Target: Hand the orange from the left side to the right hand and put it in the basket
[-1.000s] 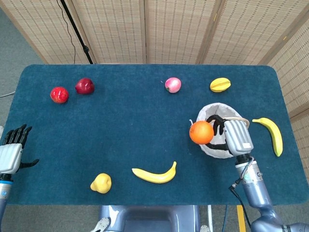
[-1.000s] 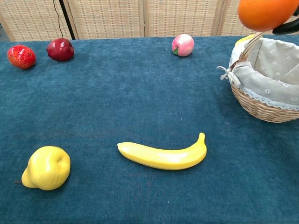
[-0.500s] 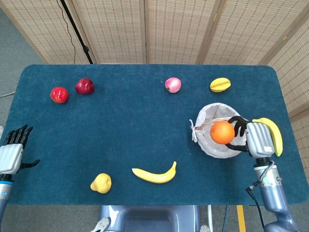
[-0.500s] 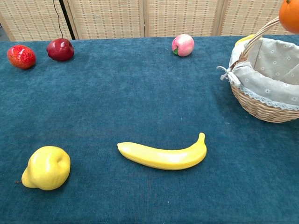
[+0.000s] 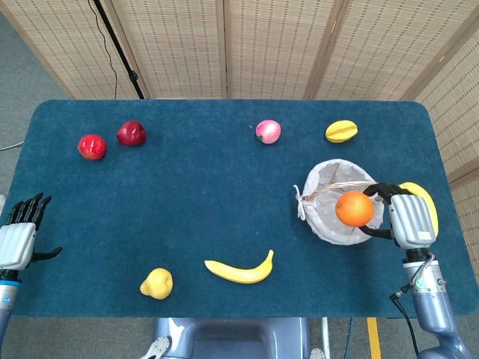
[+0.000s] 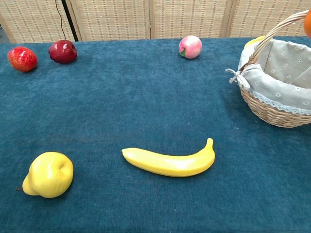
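In the head view my right hand (image 5: pixel 406 219) grips the orange (image 5: pixel 354 209) and holds it over the right half of the wicker basket (image 5: pixel 318 217) with its grey flowered lining. The chest view shows only a sliver of the orange (image 6: pixel 308 24) at the right edge, above the basket (image 6: pixel 272 112) and its handle. My left hand (image 5: pixel 19 234) hangs open above the table's left end, fingers spread, holding nothing.
On the blue cloth lie a banana (image 5: pixel 241 270) and a yellow pear-like fruit (image 5: pixel 156 283) in front, two red fruits (image 5: pixel 92 146) (image 5: pixel 131 133) at the far left, a pink peach (image 5: pixel 268 132), a yellow starfruit (image 5: pixel 340 132), and another banana (image 5: pixel 428 198) partly behind my right hand.
My right hand has carried the orange rightward from the basket's left rim to over its right half. The left hand has stayed still.
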You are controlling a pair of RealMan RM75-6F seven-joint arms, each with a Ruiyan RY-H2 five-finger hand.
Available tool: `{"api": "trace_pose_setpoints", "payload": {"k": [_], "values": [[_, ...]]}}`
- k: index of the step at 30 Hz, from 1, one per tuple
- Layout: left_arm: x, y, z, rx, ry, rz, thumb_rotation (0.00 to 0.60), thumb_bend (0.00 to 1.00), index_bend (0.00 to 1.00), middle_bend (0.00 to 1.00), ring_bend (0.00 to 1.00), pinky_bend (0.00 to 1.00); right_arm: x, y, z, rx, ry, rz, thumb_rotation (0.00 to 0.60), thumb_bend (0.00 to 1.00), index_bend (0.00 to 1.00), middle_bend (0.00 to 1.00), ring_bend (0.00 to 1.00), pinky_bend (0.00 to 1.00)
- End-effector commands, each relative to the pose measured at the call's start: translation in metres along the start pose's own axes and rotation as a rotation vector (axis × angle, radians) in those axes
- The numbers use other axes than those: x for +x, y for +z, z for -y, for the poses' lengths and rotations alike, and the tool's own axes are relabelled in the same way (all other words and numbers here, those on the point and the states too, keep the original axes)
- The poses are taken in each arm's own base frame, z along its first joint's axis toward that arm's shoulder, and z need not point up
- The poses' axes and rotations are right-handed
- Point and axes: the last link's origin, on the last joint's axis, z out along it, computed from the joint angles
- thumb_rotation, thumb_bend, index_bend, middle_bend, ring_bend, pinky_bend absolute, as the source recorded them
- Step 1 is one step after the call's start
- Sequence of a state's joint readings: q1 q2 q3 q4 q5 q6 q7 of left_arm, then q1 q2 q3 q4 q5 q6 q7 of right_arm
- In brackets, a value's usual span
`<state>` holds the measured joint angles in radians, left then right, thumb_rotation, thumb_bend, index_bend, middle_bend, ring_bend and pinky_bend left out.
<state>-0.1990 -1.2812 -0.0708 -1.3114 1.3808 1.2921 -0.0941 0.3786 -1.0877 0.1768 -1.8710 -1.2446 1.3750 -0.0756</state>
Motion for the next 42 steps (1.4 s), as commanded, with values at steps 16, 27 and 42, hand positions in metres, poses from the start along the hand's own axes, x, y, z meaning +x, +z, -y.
{"api": "trace_pose_setpoints", "payload": {"k": [16, 27, 42], "values": [[0.002, -0.001, -0.002, -0.016, 0.010, -0.008, 0.600, 0.00, 0.00, 0.00, 0.00, 0.00, 0.004, -0.012, -0.013, -0.022, -0.067, 0.063, 0.600, 0.13, 0.29, 0.14, 0.11, 0.12], [0.009, -0.007, -0.006, -0.033, 0.051, -0.052, 0.600, 0.00, 0.00, 0.00, 0.00, 0.00, 0.012, -0.055, -0.050, -0.088, -0.346, 0.071, 0.600, 0.07, 0.08, 0.02, 0.00, 0.04], [0.015, -0.017, -0.014, -0.060, 0.113, -0.079, 0.600, 0.00, 0.00, 0.00, 0.00, 0.00, 0.014, -0.110, -0.109, -0.240, -0.416, 0.190, 0.600, 0.00, 0.04, 0.00, 0.00, 0.00]]}}
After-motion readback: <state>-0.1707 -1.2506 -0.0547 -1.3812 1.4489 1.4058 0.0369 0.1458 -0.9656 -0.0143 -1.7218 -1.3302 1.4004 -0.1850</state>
